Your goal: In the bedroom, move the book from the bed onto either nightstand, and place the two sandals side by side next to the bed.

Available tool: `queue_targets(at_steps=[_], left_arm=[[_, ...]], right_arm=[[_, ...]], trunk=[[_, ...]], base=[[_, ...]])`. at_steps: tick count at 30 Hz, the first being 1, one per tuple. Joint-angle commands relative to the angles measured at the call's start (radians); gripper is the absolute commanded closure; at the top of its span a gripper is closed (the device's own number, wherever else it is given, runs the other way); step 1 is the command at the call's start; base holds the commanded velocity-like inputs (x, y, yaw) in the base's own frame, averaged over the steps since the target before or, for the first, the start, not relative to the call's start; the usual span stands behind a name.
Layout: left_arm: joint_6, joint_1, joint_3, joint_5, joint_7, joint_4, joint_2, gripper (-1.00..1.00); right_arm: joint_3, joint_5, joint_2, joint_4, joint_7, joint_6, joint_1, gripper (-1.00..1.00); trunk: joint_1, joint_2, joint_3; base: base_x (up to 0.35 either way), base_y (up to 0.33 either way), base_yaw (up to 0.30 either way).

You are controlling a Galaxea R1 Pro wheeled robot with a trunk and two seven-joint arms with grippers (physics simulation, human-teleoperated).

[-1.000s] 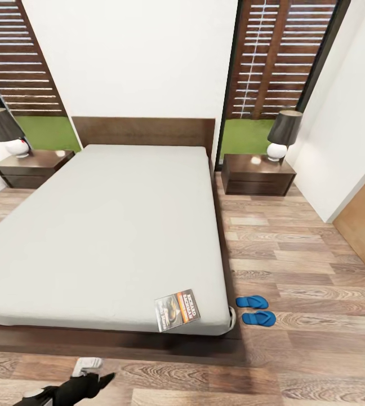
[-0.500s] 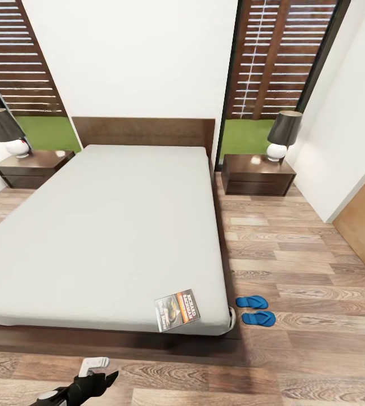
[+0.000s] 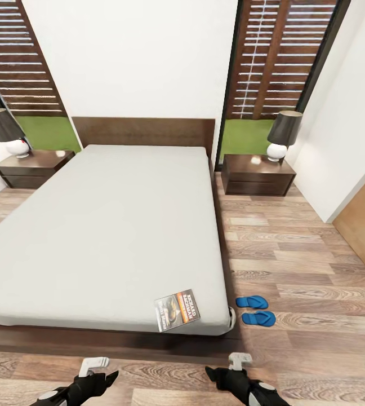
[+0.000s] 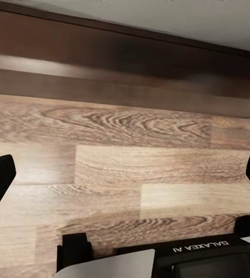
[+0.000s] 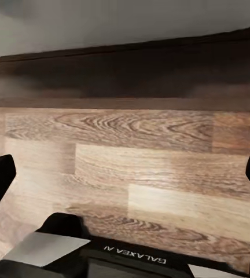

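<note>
I'm in the bedroom, white walls and a brown plank floor, facing the foot of the bed with a slatted fence and grass beyond the tall windows. My left hand and right hand both hover low over the floor just short of the bed's dark frame; in each wrist view the fingertips sit at opposite edges with bare planks between them, so both hands are apart and carrying nothing. The book lies on the mattress corner, ahead of my right hand and a little toward my left hand, so that step is not yet done. The nearer nightstand stands far ahead of my right hand beside the headboard, a lamp on its top with free surface next to it. The two sandals lie on the floor just ahead of my right hand and outward, close together and roughly parallel beside the bed, so I judge that half already looks satisfied. What remains, I think, is picking up the book and carrying it to a nightstand.
</note>
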Motion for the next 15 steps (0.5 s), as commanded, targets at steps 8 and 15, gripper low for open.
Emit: queue_targets(at_steps=[8,15], left_arm=[[-0.001,-0.001,0.001,0.008,-0.006,0.000,0.000,-1.00],[-0.001,-0.001,0.001,0.008,-0.006,0.000,0.000,-1.00]], right_arm=[[-0.007,-0.245,0.016,-0.106,0.021,0.005,-0.001,-1.00],[-0.002,-0.609,0.017,-0.112,0.168,0.205,-0.001,-1.00]], trunk=[[0.000,-0.001,-0.001],[0.000,-0.001,-0.001]], base=[[0.000,0.000,0.000],[0.000,0.000,0.000]])
